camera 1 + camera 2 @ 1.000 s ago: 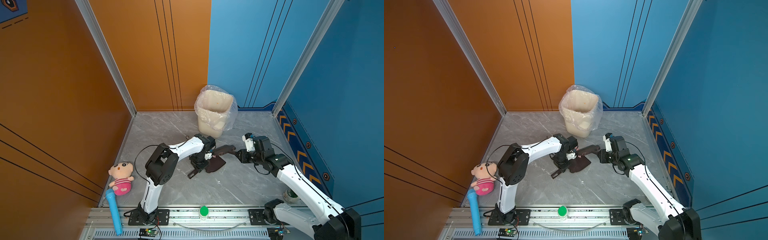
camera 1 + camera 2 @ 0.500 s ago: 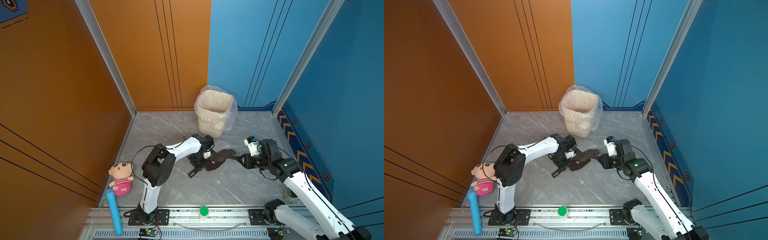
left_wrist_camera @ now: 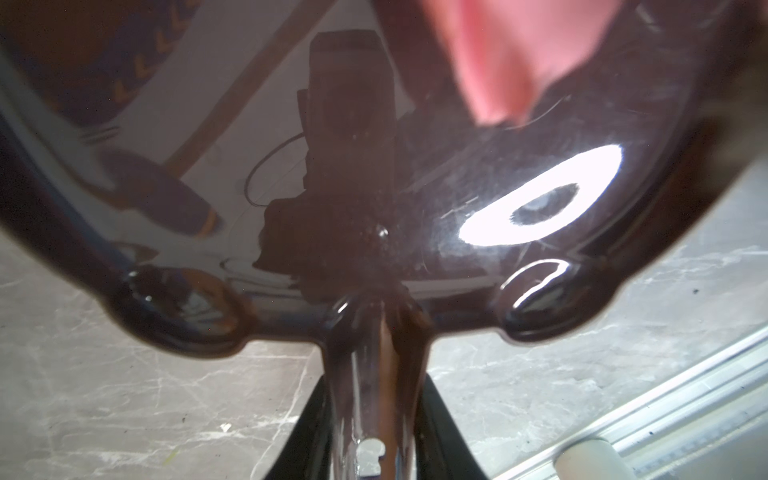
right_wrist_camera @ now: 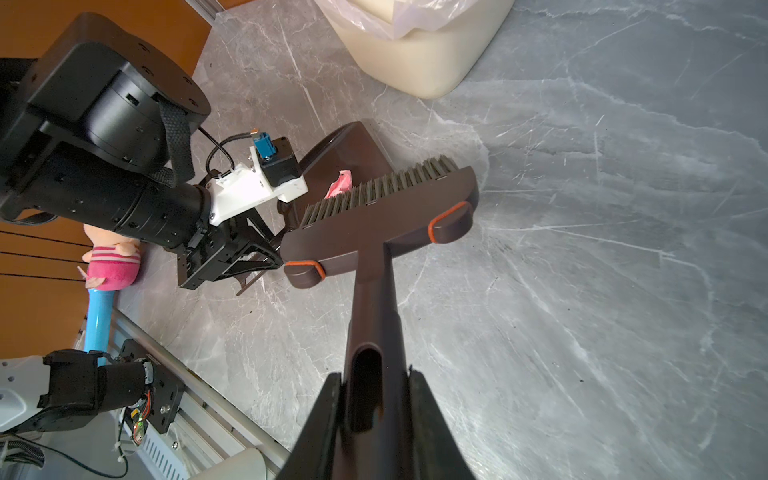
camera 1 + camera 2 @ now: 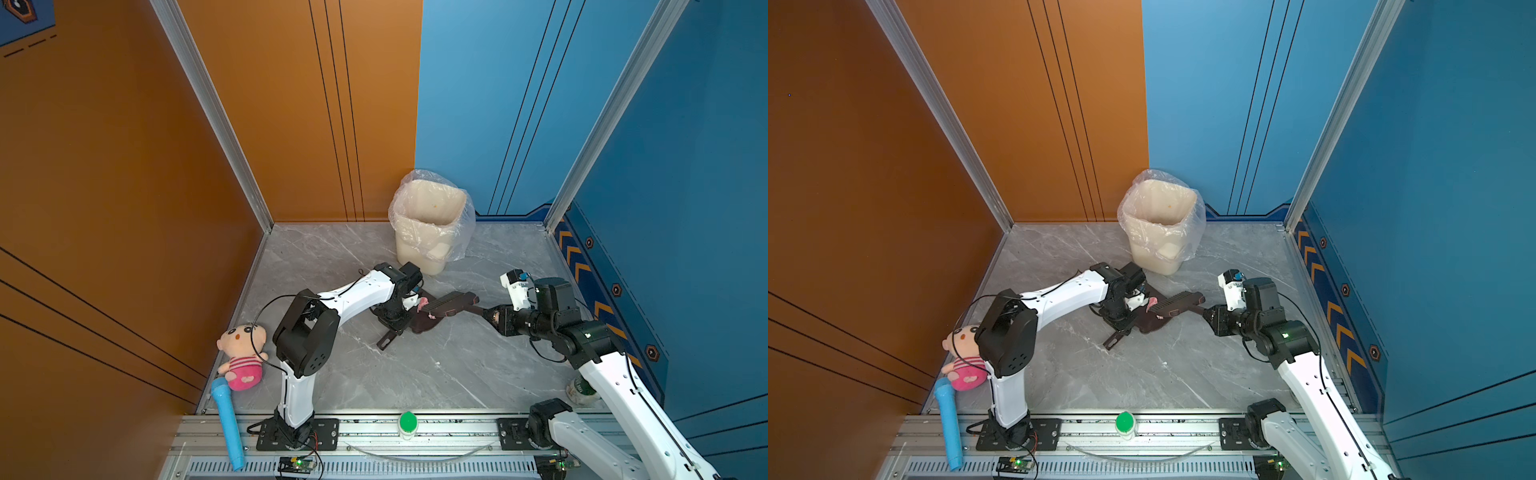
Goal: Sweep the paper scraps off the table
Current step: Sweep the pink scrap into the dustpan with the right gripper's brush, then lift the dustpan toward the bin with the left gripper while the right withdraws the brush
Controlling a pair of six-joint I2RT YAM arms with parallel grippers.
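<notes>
The right end effector (image 4: 374,415) was closed tight on the handle of a dark brown brush (image 4: 382,216), its two black fingers (image 4: 432,424) pressed to either side of the stem. The brush head, with orange rubber trims at both ends, hung with its bristles over the mouth of a dark brown dustpan (image 4: 349,153). The left end effector (image 5: 392,328) was clamped on the dustpan's handle; in the left wrist view the glossy handle (image 3: 374,395) ran straight down between the black fingers. The dustpan (image 5: 424,322) sat on the grey marbled tabletop (image 5: 415,374) between the two arms.

One of the paper scraps (image 4: 338,187), a pink crumpled piece, lay inside the dustpan just behind the bristles; it also showed as a pink blur (image 3: 519,54) on the pan's shiny floor. I could make out no other scraps on the tabletop in either top view.

Beyond the dustpan stood a cream bin (image 5: 430,226) lined with a clear plastic bag. At the left edge lay a plush doll (image 5: 241,353) in pink stripes, touching a blue tube (image 5: 228,419). A green-capped bottle (image 5: 407,424) stood on the front rail.

I could read no brand, label or writing on any of these things.
</notes>
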